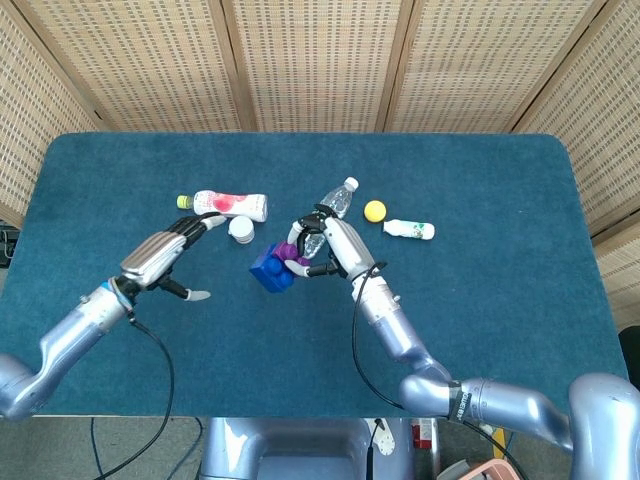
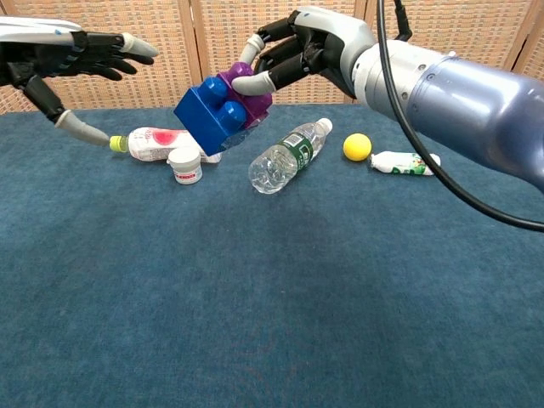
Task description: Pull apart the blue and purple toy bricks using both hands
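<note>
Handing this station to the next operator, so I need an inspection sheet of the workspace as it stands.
Surface: blue cloth table, no spills seen.
Job's things: blue brick and purple brick joined, held in the air.
Clutter: clear bottle, pink-label bottle, small white jar, yellow ball, small white bottle, all lying or standing on the cloth.
Hands: right robot hand grips the purple brick; left robot hand spread, holding nothing.
Cables: black cable along the left arm, another along the right.
Surroundings: woven screen panels behind.
</note>
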Robot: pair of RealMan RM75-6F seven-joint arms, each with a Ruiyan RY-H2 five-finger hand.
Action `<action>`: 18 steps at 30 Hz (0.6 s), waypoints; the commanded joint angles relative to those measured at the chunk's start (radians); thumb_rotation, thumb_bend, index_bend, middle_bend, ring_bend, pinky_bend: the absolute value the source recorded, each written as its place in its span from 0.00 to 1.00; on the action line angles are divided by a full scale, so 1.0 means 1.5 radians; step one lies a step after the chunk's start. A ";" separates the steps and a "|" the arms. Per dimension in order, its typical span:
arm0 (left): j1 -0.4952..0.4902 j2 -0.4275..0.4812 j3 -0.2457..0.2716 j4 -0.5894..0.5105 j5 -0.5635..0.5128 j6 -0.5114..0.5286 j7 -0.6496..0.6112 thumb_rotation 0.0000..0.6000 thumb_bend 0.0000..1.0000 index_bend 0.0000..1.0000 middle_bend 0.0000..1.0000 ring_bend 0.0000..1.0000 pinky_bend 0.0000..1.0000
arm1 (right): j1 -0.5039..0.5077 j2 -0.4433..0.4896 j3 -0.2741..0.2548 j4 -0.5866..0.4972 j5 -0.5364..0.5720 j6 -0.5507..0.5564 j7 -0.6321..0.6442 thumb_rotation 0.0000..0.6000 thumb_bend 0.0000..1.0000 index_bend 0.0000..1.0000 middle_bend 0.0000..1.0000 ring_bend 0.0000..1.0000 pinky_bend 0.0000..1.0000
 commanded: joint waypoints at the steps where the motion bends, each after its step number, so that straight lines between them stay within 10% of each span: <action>1: -0.043 -0.020 -0.024 -0.003 -0.061 -0.047 0.017 1.00 0.00 0.01 0.01 0.00 0.00 | 0.005 -0.005 -0.004 -0.003 0.005 -0.001 -0.008 1.00 0.32 0.63 0.64 0.28 0.06; 18: -0.174 0.050 0.005 -0.088 -0.321 -0.194 0.173 1.00 0.00 0.13 0.08 0.00 0.00 | 0.016 -0.006 0.007 -0.018 0.049 0.010 -0.039 1.00 0.32 0.63 0.64 0.28 0.06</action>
